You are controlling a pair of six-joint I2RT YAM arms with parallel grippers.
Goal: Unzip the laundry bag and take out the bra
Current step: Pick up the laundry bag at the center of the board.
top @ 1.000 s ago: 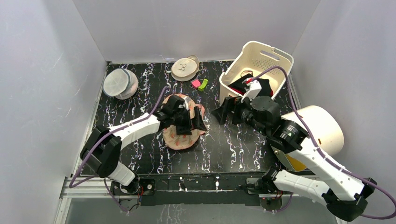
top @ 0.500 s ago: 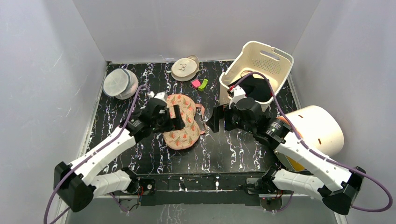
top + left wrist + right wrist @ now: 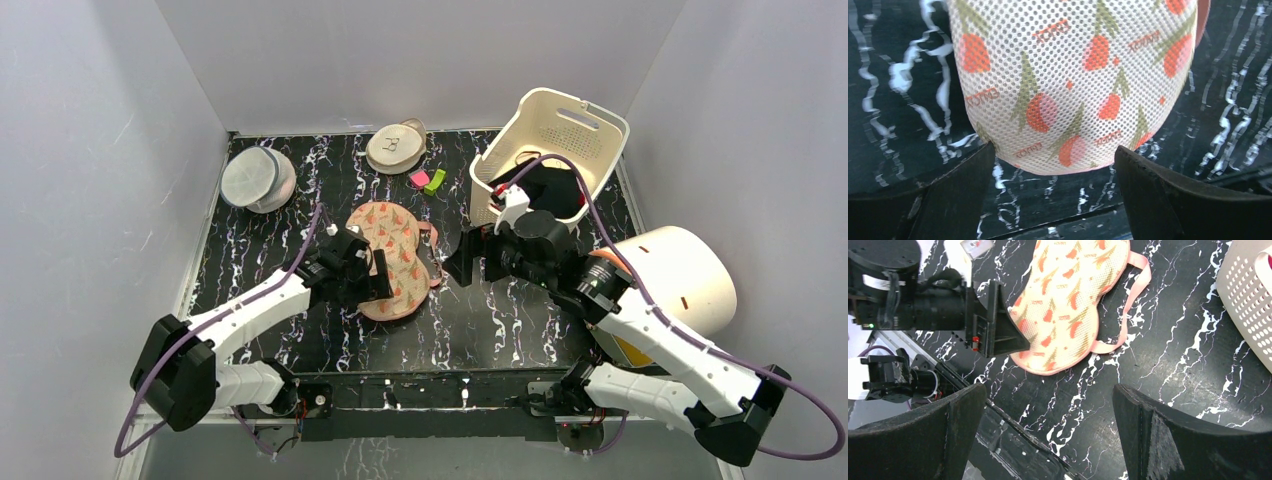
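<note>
Left wrist view gave you small red lettering on the laundry bag [image 3: 1073,85], too blurred to read. Your left gripper [image 3: 1055,152] stood wide open, its fingers flanking the bag's near lobe, gripping nothing; your right gripper [image 3: 1049,390] hung wide, empty. The bag lay flat on the black, white-veined table [image 3: 1173,370], with white walls [image 3: 400,60] around.
</note>
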